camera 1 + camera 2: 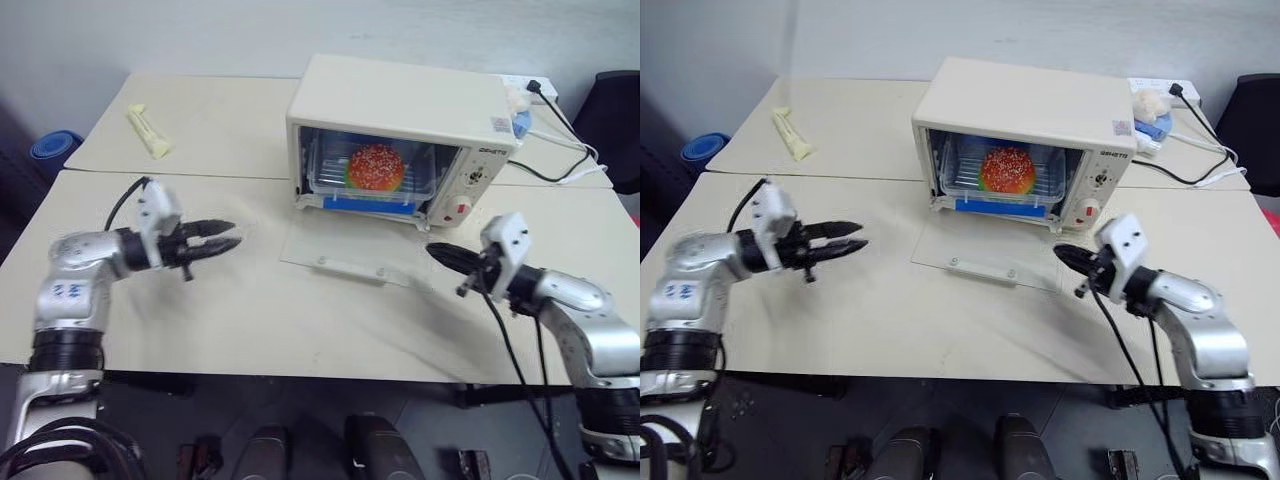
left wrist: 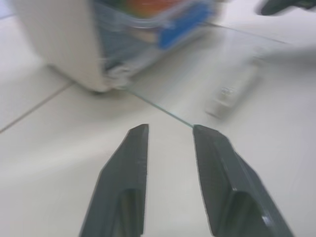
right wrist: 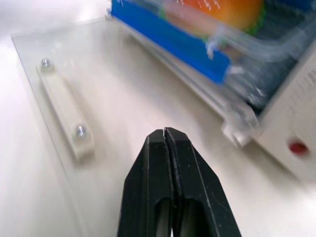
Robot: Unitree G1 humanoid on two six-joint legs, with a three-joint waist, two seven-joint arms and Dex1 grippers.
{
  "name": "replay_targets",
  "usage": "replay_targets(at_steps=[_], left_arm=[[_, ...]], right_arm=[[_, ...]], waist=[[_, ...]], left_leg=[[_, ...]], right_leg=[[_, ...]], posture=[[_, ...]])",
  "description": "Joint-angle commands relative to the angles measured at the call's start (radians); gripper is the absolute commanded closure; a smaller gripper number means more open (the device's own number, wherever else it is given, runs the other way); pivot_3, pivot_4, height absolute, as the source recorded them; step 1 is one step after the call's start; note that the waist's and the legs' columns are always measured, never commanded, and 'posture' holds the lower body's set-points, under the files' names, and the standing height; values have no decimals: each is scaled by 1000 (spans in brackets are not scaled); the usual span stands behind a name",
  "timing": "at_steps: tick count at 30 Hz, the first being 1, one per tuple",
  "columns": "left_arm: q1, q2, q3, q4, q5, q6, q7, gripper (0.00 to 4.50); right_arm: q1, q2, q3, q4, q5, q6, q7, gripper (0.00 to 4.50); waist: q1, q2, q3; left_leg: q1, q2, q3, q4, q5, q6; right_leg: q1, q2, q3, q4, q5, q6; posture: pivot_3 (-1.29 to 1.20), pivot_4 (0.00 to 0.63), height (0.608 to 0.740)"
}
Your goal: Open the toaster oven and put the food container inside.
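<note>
Sitting inside the open oven (image 1: 400,130), container (image 1: 375,170) seems placed; left gripper (image 1: 222,238) parted, right gripper (image 1: 440,254) pinched empty, door-closing optional.

Toaster oven (image 1: 400,105): cream-white casing with a smooth, satin finish. Its drop-down door (image 1: 345,250), lying flat on the near side, is clear glass, glossy, with a pale plastic handle (image 3: 64,111) fixed by two bright metal screws. Food container (image 1: 375,170): clear, glossy plastic with a blue plastic clip. Table (image 1: 300,330): smooth, matt, beige surface. Left gripper (image 1: 228,236) and right gripper (image 1: 432,250): matt black plastic-looking fingers on arms with silvery, semi-gloss metal-looking shells. Far-left wrapped bar (image 1: 148,130): pale yellow wrapper.
</note>
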Motion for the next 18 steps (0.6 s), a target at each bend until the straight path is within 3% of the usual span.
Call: replay_targets(at_steps=[1, 7, 14, 18], left_arm=[[43, 38, 28, -74, -98, 46, -125, 1959], [68, -4, 39, -158, -156, 117, -78, 110], [57, -90, 67, -210, -199, 178, 55, 46], [35, -120, 116, -242, -313, 315, 131, 46]], right_arm=[[18, -31, 12, 167, -73, -203, 92, 4500], [-55, 80, 68, 415, -108, -420, 148, 4500], [-80, 187, 30, 396, -15, -459, 165, 4500], [-60, 221, -27, 294, 96, -388, 125, 4500]], waist=[[-1, 0, 0], [-4, 0, 0], [-4, 0, 0], [-3, 0, 0]], left_leg=[[0, 0, 0, 0, -1, 1], [1, 1, 0, 0, -1, 3], [1, 2, 1, 1, 0, 0], [0, 2, 1, 1, 0, 0]], right_leg=[[0, 0, 0, 0, 0, 0], [1, 0, 0, 2, 0, 0], [-1, 1, 0, 3, 0, 0], [-1, 1, 0, 3, 0, 0]], posture=[[0, 150, 740], [0, 150, 740], [0, 150, 740], [0, 150, 740]])
